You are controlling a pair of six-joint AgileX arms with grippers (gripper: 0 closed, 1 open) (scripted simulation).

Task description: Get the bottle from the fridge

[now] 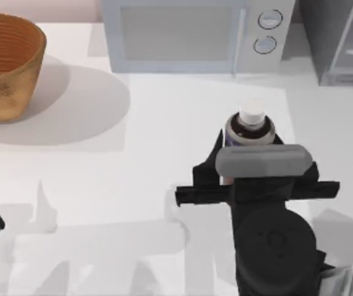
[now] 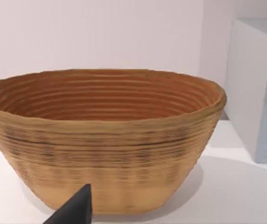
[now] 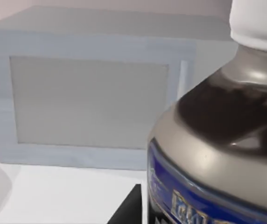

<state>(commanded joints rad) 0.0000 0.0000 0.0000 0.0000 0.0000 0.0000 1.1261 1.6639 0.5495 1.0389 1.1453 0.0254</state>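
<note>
White-capped bottle with blue band, tan ribbed basket, white microwave

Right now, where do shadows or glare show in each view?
Top view: soft shadow right of the basket on the table, blocky arm shadows lower down. Left wrist view: shadow under the basket. Right wrist view: bright highlights on the bottle shoulder, close at the right gripper.

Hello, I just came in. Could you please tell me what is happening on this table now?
The right tool is at the bottle, out on the table in front of the white microwave and away from the fridge in the far right corner. The bottle stands upright, its white cap up. The left arm is parked at the table's left edge, near the woven basket.
</note>
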